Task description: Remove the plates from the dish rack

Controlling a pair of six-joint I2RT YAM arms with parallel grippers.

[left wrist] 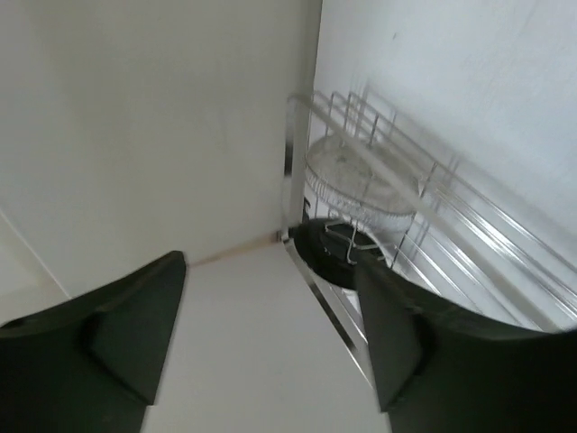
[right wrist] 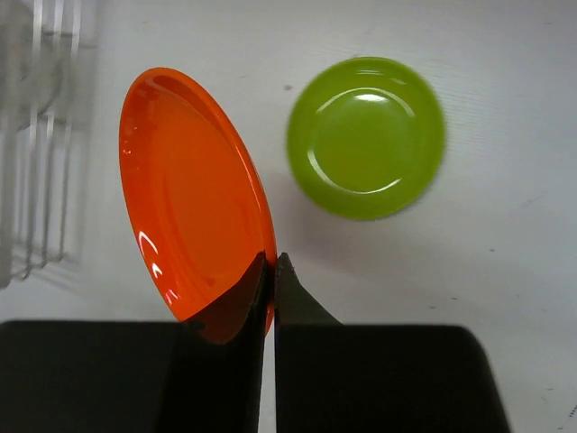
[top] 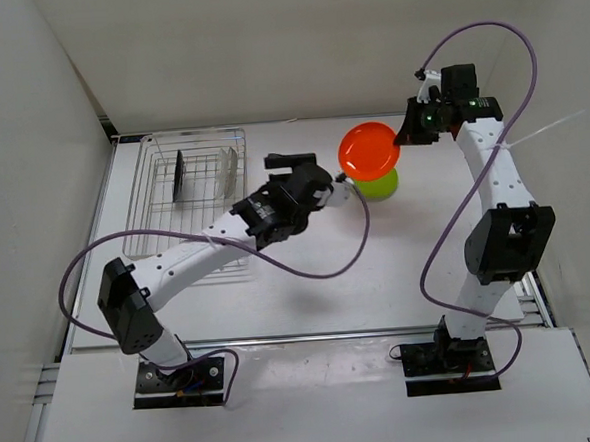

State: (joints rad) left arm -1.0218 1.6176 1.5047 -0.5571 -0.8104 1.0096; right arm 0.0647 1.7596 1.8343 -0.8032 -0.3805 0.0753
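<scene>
**Top view.** The right gripper [top: 407,134] pinches the rim of a round red-orange plate [top: 369,148], tilted over a round lime-green plate [top: 383,186] on the white table [top: 428,263]. The left gripper [top: 323,179] is empty. A glossy black plate [top: 179,175] and a clear transparent plate [top: 229,165] stand in the silver wire dish rack [top: 165,224], far left.

**Left wrist view.** The left gripper [left wrist: 268,271] has its jaws wide apart with nothing between them. It faces the dish rack [left wrist: 469,225].

**Right wrist view.** The right gripper [right wrist: 273,262] is clamped on the edge of the red-orange plate [right wrist: 194,194]. The lime-green plate [right wrist: 365,135] lies flat.
</scene>
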